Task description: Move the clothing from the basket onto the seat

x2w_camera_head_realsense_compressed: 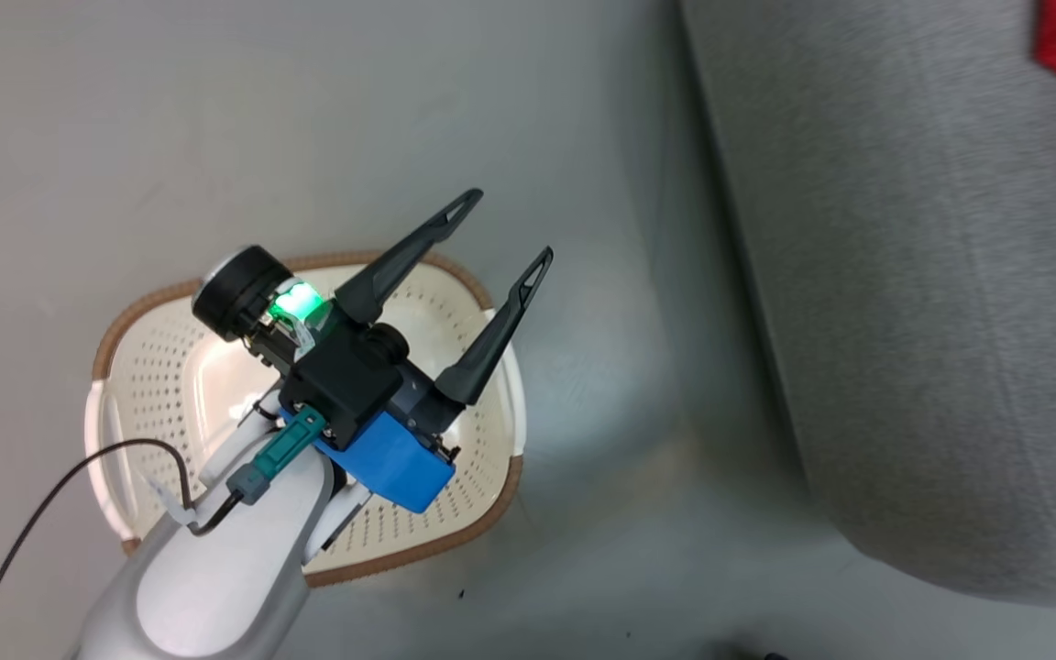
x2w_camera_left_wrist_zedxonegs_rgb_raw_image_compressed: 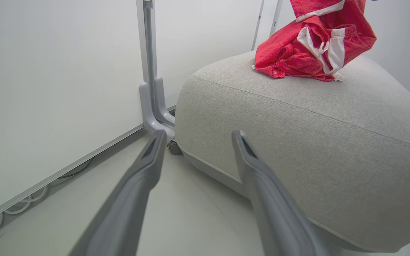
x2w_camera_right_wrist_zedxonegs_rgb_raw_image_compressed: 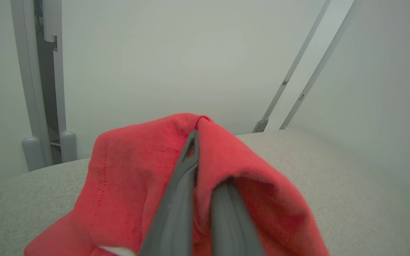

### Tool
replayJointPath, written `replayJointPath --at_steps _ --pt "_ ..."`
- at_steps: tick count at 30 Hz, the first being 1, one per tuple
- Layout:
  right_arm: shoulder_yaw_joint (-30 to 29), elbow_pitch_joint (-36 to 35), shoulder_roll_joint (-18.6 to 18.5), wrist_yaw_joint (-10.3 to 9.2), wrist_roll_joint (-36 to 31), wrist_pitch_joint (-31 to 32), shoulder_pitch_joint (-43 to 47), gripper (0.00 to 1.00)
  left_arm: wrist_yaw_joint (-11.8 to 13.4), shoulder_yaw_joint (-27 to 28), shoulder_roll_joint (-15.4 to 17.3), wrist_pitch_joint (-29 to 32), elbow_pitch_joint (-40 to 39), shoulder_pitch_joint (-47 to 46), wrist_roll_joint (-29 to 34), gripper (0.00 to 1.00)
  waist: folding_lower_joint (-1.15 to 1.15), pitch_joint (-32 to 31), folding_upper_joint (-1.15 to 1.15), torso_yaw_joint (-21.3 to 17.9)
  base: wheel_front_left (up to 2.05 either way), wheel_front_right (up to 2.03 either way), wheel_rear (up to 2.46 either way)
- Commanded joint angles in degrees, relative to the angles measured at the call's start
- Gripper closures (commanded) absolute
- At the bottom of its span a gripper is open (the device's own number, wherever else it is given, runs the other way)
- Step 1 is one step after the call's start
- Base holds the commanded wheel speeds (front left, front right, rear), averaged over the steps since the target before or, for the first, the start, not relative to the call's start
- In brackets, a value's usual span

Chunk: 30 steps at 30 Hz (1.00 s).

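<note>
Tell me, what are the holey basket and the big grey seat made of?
The basket looks like cream plastic, shiny, dotted with small holes; its brown rim looks woven. The seat seems covered in matte grey woven cloth, with a stitched seam.

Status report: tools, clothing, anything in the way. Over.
Left tool open, over basket. Right tool shut on clothing, bunched cloth touching seat. No obstruction seen.

Soft, even light throughout.
My head view blurs at the seat (x2w_camera_head_realsense_compressed: 904, 321); glare whitens the basket (x2w_camera_head_realsense_compressed: 152, 385); wrist edges bend.
</note>
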Motion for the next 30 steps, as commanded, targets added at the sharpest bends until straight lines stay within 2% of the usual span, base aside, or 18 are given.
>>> replayJointPath --at_steps 1,6,13,14,15,16,18,24,30 --pt "-1.26 0.71 1.19 -0.06 -0.43 -0.89 1.46 1.0 -0.22 0.18 0.44 -0.17 -0.56 -1.39 0.31 0.0 -0.01 4.41 0.0 3.19 0.0 0.0 0.0" --pt "-3.96 3.9 4.8 -0.06 -1.09 -3.06 3.51 1.0 -0.22 0.54 1.0 -0.17 -1.02 -1.91 0.55 0.0 -0.01 6.32 0.0 3.41 0.0 0.0 0.0" --pt "-3.61 6.84 7.53 -0.06 -3.1 -5.22 2.64 1.0 -0.22 1.06 1.12 -0.17 -0.35 -1.03 0.36 0.0 -0.01 5.46 0.0 2.87 0.0 0.0 0.0" --pt "-3.55 7.13 7.66 -0.06 -3.56 -5.4 2.48 0.9 -0.22 1.19 1.04 -0.17 -0.28 -1.04 0.34 0.0 -0.01 5.13 0.0 2.84 0.0 0.0 0.0" --pt "-3.45 7.46 7.73 -0.06 -3.85 -5.57 2.43 0.71 -0.22 1.3 0.88 -0.17 -0.21 -1.02 0.31 0.0 -0.01 4.8 0.0 2.87 0.0 0.0 0.0" --pt "-3.18 7.72 7.77 -0.06 -4.09 -5.72 2.35 0.64 -0.22 1.42 0.72 -0.17 -0.11 -1.01 0.28 0.0 -0.01 4.45 0.0 2.89 0.0 0.0 0.0" --pt "-2.53 8.32 7.61 -0.06 -4.38 -6.01 2.07 0.01 -0.22 1.65 0.45 -0.17 0.11 -0.83 0.14 0.0 -0.01 3.76 0.0 2.89 0.0 0.0 0.0" --pt "1.48 10.3 7.38 -0.06 -3.96 -6.71 3.43 0.0 -0.22 2.63 -0.73 -0.17 1.48 1.38 -0.69 0.0 -0.01 -0.8 0.0 2.94 0.0 0.0 0.0" --pt "6.03 10.67 8.49 -0.06 -3.66 -6.51 8.36 0.0 -0.22 5.56 -3.6 -0.17 3.12 6.92 -2.11 0.0 -0.01 -9.35 0.0 3.8 0.0 0.0 0.0"
